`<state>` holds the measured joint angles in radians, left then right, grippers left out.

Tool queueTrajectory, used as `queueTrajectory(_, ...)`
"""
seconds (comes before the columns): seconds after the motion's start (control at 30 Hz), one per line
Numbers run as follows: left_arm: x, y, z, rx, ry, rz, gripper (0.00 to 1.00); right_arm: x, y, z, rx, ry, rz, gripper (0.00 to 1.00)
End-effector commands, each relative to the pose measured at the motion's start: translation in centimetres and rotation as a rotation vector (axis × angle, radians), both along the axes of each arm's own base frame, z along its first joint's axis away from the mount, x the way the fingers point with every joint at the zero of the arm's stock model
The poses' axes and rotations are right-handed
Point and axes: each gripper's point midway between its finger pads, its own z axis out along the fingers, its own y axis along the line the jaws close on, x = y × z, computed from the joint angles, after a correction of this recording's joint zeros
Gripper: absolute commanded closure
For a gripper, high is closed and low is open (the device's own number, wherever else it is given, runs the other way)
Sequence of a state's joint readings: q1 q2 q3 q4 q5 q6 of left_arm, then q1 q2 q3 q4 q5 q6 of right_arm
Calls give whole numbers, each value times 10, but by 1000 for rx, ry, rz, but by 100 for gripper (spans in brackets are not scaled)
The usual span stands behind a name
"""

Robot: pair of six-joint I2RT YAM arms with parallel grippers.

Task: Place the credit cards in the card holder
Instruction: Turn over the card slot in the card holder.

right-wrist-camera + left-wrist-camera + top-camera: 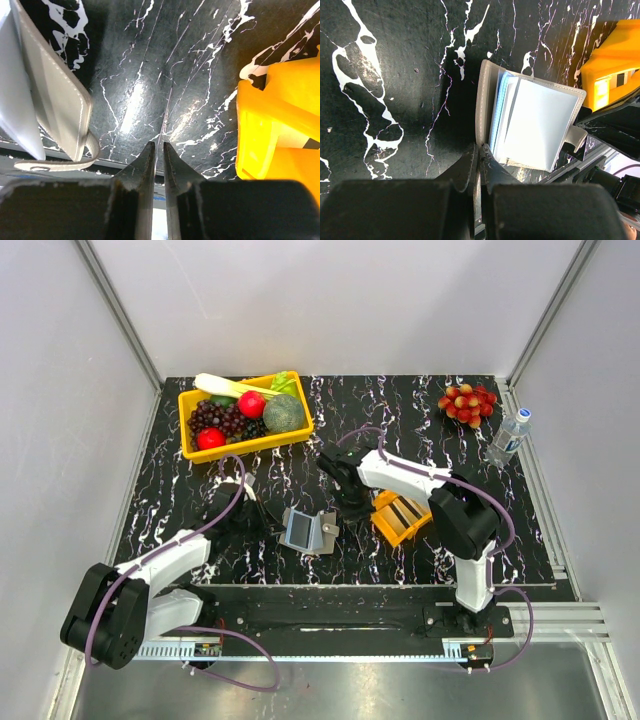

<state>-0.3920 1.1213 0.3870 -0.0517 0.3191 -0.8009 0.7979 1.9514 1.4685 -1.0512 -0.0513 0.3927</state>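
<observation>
The card holder (308, 530) lies open on the black marbled table, grey cover outside, pale blue pockets (540, 125) facing up. My left gripper (481, 150) is shut on the holder's left cover edge (275, 523). My right gripper (158, 146) hovers low over the table between the holder's strap side (60, 110) and the small orange tray (280, 115). Its jaws stand a narrow gap apart, and a thin vein in the marble runs up from between them. Dark credit cards (403, 512) lie in the orange tray.
A yellow bin (190, 430) of fruit and vegetables stands at the back left. Red grapes (467, 402) and a water bottle (509, 436) are at the back right. A metal rail (330, 620) runs along the table's near edge.
</observation>
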Motion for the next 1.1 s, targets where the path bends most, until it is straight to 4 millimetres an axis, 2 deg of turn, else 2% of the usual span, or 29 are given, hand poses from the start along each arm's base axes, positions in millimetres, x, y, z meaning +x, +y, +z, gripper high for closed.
queueTrajectory(0.0,14,-10,23,-39,-76,-23,100,1,-3,3,-3,-35,-17,83)
queueTrajectory(0.5,14,-9,21,-35,-72,-21,100,-6,-2,9,19,-75,-51,82)
queueTrajectory(1.07,14,-10,22,-40,-71,-24,100,-4,-5,4,25,-171,-89,84)
